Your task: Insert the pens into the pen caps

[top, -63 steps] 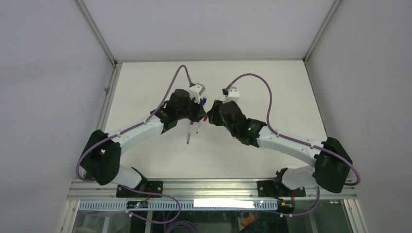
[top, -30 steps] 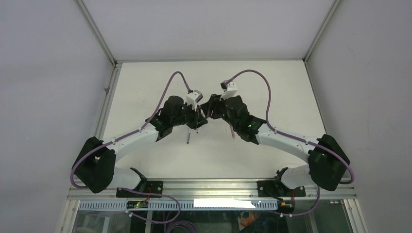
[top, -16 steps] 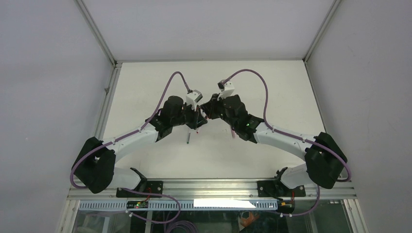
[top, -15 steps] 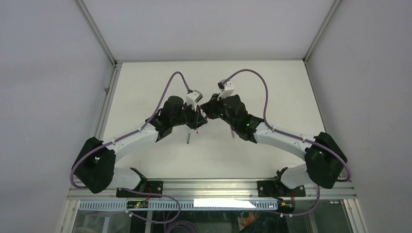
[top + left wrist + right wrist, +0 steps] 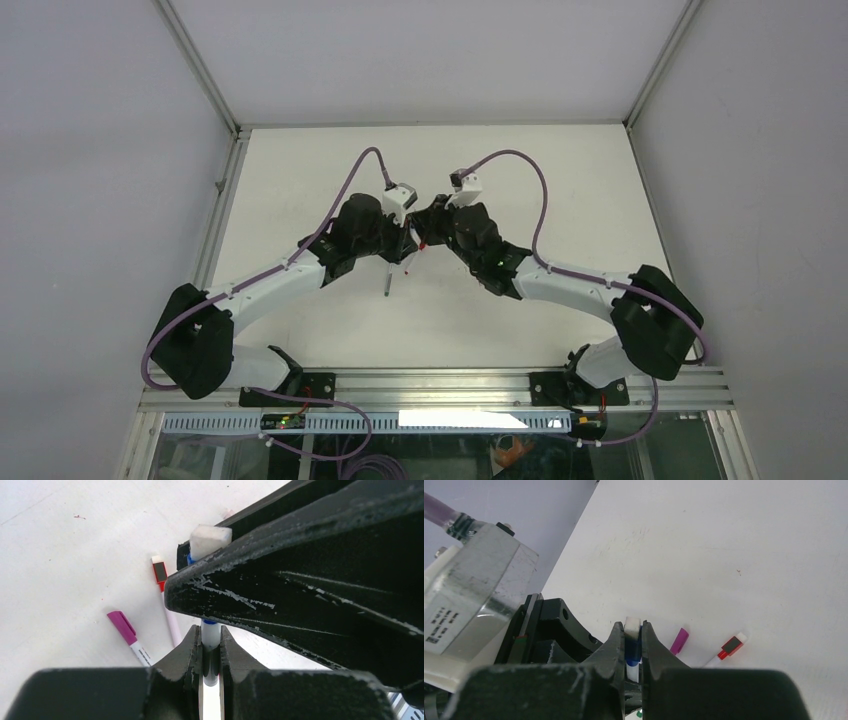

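Gripping is noted on both sides: a white pen [image 5: 210, 630] is pinched in the narrow-set left gripper [image 5: 211, 642], and a blue cap [image 5: 632, 647] is pinched likewise in the right gripper [image 5: 631, 635]. Both are held above mid-table [image 5: 560, 180], tip to mouth. The pen's long axis is seen running straight on into the cap, so a push along that one line is judged to be what seating calls for. Depth of entry is hidden by the fingers. A magenta-capped pen [image 5: 127, 632] and a red-capped pen [image 5: 161, 575] lie below, apart from both grippers. The table edges are well apart.
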`<act>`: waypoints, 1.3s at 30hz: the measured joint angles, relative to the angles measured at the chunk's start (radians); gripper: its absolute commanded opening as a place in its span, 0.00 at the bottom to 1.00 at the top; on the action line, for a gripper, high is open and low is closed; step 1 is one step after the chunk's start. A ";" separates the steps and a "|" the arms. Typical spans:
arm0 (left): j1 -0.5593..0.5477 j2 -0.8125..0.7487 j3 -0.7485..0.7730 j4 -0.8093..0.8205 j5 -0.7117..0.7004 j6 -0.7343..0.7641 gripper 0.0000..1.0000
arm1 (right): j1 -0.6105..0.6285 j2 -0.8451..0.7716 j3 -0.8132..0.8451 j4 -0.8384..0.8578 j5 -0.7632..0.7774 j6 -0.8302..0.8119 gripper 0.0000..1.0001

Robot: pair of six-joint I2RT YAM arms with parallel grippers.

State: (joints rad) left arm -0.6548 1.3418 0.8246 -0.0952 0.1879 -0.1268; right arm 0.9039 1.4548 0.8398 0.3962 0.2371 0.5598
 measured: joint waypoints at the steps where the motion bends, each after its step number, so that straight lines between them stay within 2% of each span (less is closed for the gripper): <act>1: 0.000 0.000 0.003 -0.006 -0.007 0.007 0.00 | 0.003 0.003 -0.003 0.009 0.011 0.007 0.00; 13: 0.001 0.000 0.004 -0.101 -0.079 0.034 0.00 | 0.042 0.086 -0.011 0.089 0.062 0.064 0.00; 24: 0.002 0.000 0.004 -0.124 -0.111 0.041 0.00 | 0.051 0.117 0.018 0.076 0.070 0.061 0.01; 26: 0.002 0.000 0.004 -0.124 -0.108 0.041 0.00 | 0.054 0.110 0.034 0.042 0.074 0.042 0.18; 29: 0.001 0.000 0.004 -0.103 -0.088 0.040 0.00 | 0.062 0.076 0.057 -0.044 0.104 -0.022 0.54; 30: 0.002 0.000 0.004 -0.087 -0.079 0.039 0.00 | 0.063 0.058 0.058 -0.077 0.127 -0.047 0.58; 35: -0.001 0.000 -0.016 0.054 -0.026 -0.005 0.00 | 0.028 -0.083 0.057 -0.198 0.180 -0.141 0.67; 39: -0.009 -0.001 -0.083 0.106 -0.019 -0.033 0.00 | -0.045 -0.300 0.016 -0.214 0.261 -0.171 0.70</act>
State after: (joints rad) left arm -0.6640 1.3411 0.7418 0.0113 0.1692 -0.1600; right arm 0.8589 1.1549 0.8562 0.1818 0.4984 0.3885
